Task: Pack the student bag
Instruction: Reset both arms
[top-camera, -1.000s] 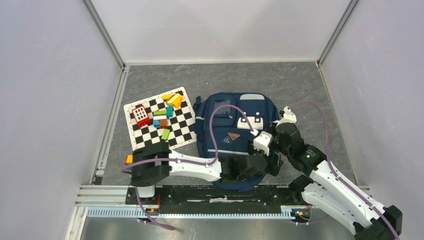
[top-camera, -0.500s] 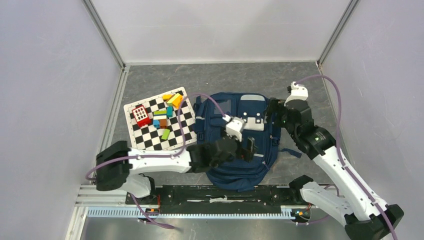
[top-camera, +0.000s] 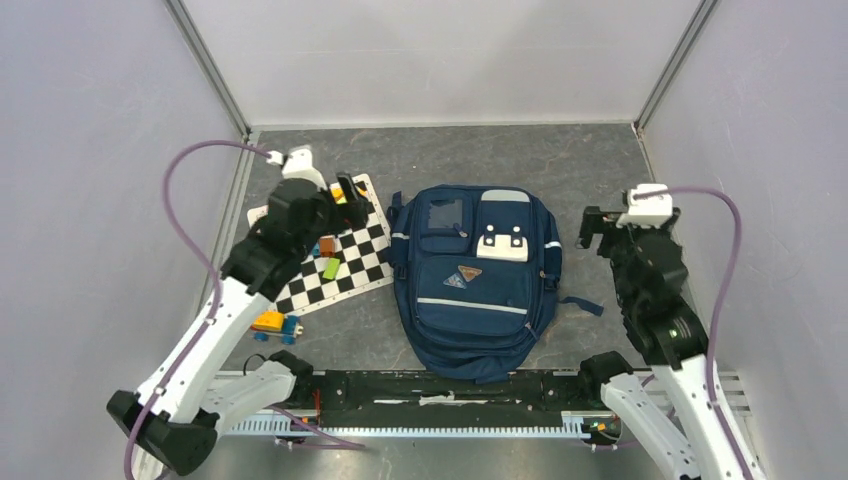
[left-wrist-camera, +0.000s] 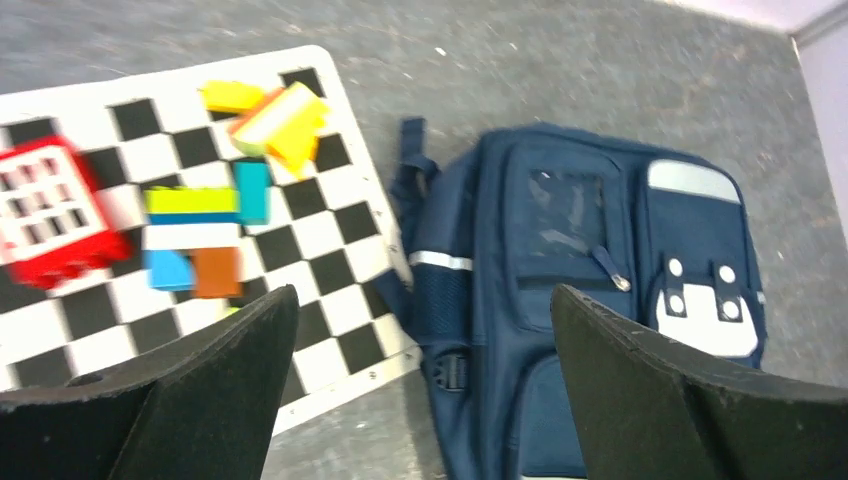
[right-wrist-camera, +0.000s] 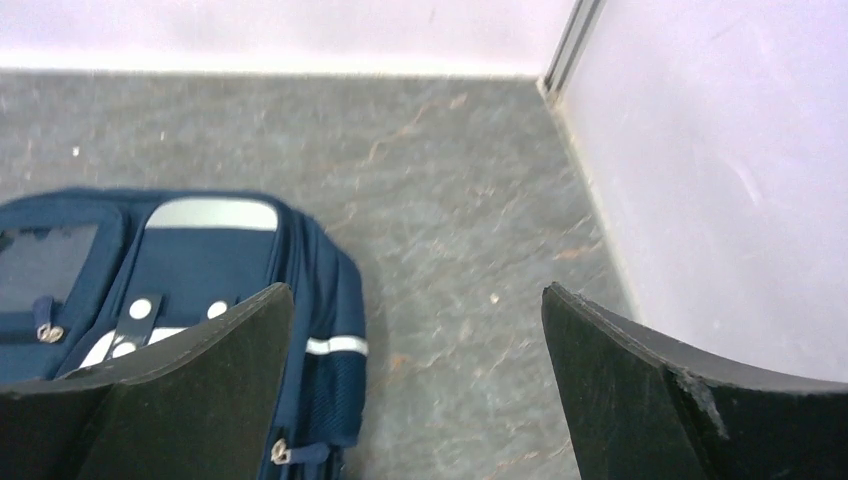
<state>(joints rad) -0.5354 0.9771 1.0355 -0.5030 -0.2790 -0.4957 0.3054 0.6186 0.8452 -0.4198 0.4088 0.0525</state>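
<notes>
The grey, mottled table (top-camera: 480, 160) carries the bag (top-camera: 475, 300) lying flat at its middle, front side up. A checkerboard (top-camera: 360, 262) lies just beside it on the left. A small clump of blocks (top-camera: 272, 322) sits on the bare table nearer the front edge.

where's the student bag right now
In the top view the student bag lies flat at mid-table, front pockets up, just right of the checkered mat.

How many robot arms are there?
2. The left arm reaches over the checkered board, left of the student bag. The right arm stands to the bag's right. None seems hidden.
</notes>
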